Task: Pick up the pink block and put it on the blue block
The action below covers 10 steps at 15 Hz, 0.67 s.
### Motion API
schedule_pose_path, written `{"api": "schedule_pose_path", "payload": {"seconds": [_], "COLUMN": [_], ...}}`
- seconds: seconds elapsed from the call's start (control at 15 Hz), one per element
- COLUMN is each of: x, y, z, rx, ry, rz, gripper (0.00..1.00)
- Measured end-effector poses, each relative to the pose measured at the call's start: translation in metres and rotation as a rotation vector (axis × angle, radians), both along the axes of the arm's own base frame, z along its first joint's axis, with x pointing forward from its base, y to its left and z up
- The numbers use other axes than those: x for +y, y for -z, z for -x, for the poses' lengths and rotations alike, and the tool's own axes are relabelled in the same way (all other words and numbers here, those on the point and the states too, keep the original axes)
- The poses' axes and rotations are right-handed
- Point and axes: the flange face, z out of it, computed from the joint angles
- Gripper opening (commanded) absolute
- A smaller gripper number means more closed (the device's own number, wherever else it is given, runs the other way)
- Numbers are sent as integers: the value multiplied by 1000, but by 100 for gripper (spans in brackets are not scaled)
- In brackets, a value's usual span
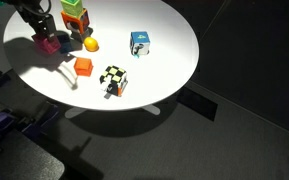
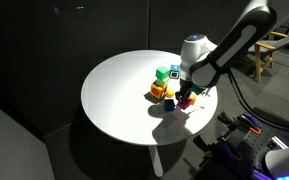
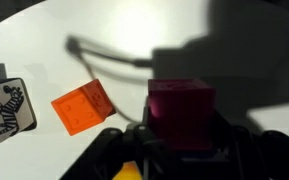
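Pink block (image 3: 181, 106) — plain-faced — in gripper (image 3: 182, 138)

Orange cube (image 1: 83, 66), checkered cube (image 1: 114, 78) and light-blue patterned cube (image 1: 140, 42) sit on the table (image 1: 174, 60).

pink block (image 1: 51, 45) seemingly held by tool (image 1: 47, 40), orange cube (image 1: 83, 66) nearby

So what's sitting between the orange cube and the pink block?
Nothing: in the wrist view only bare white table separates the orange cube from the pink block.
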Motion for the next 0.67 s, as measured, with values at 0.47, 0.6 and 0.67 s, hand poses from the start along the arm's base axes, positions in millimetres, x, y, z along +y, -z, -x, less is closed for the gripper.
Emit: {"api": "schedule_pose_path", "payload": {"seconds": [0.47, 0.6, 0.67], "x": [9, 10, 10], "y": [-5, -5, -5], "z": [-9, -13, -15], "rx": [-31, -36, -38], "ry": [132, 167, 183], "rz": [9, 2, -2], "gripper": [31, 31, 31]}}
